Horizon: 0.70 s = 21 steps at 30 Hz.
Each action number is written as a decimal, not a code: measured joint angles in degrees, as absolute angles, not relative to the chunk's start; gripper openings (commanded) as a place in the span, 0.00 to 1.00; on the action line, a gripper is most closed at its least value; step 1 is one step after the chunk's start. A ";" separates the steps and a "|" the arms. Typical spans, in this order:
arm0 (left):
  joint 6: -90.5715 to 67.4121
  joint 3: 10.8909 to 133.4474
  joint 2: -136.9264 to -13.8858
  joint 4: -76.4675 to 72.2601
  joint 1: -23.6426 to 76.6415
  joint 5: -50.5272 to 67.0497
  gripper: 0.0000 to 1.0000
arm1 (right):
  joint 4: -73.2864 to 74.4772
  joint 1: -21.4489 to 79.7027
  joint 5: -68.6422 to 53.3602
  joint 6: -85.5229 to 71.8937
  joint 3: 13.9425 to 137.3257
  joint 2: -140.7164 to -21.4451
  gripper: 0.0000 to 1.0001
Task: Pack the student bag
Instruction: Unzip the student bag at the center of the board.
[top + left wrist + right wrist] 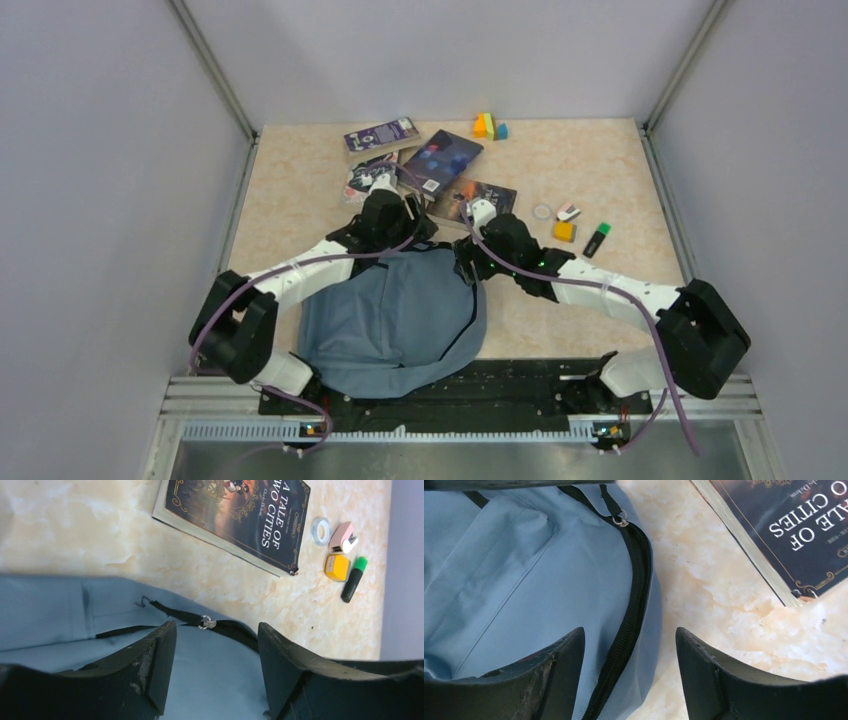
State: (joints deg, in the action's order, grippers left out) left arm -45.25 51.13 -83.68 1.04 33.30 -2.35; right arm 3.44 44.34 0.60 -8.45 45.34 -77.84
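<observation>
Jaws stand apart on both: your left tool (216,630) hangs over the student bag (390,320), your right tool (629,632) over its zipper (636,580), neither gripping anything.

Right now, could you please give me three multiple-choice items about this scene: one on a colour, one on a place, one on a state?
1. What colour is the bag?
A red
B blue
C green

2. Where does the marker lie?
A in the bag
B on the table
C on a book

3. How is the left pincer?
A shut on a book
B shut on the marker
C open

Key:
1 B, its fabric is dusty blue.
2 B, it rests on bare table, apart from the bag.
3 C, its jaws stand apart over the bag.
</observation>
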 measured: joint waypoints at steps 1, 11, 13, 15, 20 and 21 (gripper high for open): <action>-46.13 51.22 -84.55 0.03 33.30 -2.26 0.64 | 2.94 44.34 0.43 -8.58 45.01 -77.97 0.62; -55.29 52.82 -91.29 -3.68 33.56 -5.50 0.61 | 0.36 44.34 -1.32 -7.99 43.94 -79.66 0.57; -56.58 52.80 -91.31 -3.73 33.80 -7.16 0.61 | -0.08 44.34 -1.76 -7.88 43.72 -79.66 0.57; -58.57 52.75 -91.31 -4.12 34.20 -8.97 0.61 | -0.71 44.34 -2.11 -7.70 43.48 -79.66 0.57; -63.66 50.98 -91.31 -6.04 34.87 -11.20 0.58 | -1.48 44.34 -3.07 -7.66 43.48 -79.70 0.56; -64.77 50.54 -91.31 -6.07 35.09 -11.75 0.58 | -1.65 44.34 -3.18 -7.64 43.48 -79.77 0.56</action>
